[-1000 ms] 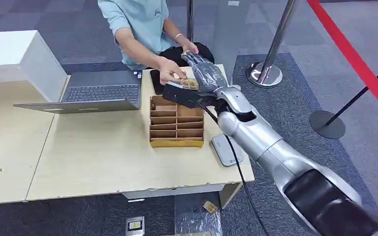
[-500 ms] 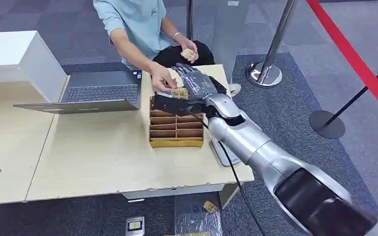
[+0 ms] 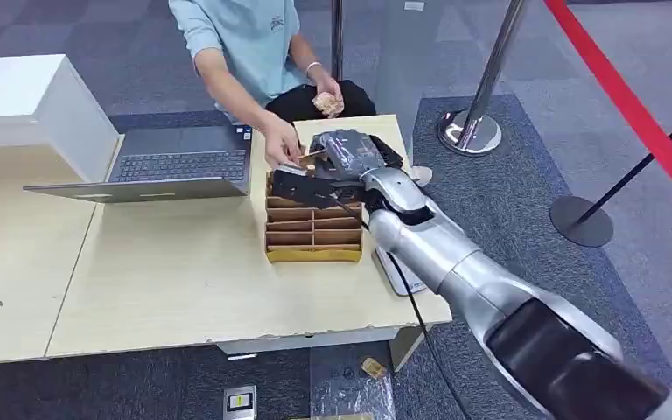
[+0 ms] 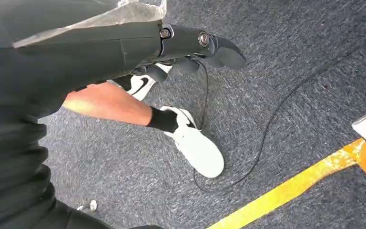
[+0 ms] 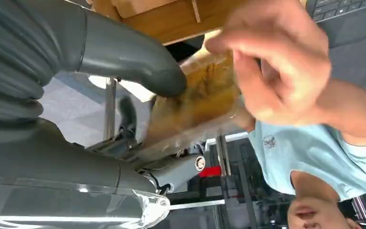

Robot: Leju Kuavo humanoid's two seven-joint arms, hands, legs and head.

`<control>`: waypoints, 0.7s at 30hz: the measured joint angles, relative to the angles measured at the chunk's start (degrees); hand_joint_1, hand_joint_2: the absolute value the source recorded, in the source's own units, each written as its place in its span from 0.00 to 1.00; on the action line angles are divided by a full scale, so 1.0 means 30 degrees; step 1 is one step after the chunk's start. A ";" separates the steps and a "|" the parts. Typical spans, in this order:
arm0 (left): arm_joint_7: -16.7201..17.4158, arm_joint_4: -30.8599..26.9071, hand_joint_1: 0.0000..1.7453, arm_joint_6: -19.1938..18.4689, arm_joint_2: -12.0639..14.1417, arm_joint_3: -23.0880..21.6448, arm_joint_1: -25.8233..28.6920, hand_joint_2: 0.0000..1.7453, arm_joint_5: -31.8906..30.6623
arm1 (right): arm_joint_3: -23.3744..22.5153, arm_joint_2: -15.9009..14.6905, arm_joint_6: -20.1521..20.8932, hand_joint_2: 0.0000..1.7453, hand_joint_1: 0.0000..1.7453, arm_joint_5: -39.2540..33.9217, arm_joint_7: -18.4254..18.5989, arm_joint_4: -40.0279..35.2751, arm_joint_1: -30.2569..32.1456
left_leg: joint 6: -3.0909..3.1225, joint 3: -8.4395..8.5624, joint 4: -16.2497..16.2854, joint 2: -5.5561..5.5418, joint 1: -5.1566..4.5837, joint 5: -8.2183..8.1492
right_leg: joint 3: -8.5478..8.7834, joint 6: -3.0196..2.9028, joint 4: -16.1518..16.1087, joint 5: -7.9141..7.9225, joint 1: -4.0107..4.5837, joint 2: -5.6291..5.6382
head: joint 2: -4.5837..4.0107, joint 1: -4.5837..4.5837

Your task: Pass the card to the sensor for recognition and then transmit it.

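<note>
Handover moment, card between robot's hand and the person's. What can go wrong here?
1. The right hand pinches the card while the person's hand grips its other end; a late release could bend it or tug their fingers.
2. Released early, it may drop into the wooden organizer below.
3. The cable trailing along the arm could snag on the table edge.

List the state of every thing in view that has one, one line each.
card: pinched by the right hand, person's fingers on it
right hand: holding the card over the organiser
left hand: hanging, empty, fingers curled
laptop: open
wooden organiser: compartments look empty
</note>
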 joint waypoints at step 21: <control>-0.0066 0.0000 0.00 0.0153 -0.0036 0.0000 0.0100 1.00 -0.0109 | -0.0102 -0.0605 -0.1071 1.00 1.00 0.0124 0.0364 -0.0598 -0.0073 | 0.0000 0.0009 0.0001 0.0015 0.0000 0.0000 | -0.0005 -0.0001 -0.0002 0.0001 0.0001 0.0009 | 0.0000 0.0000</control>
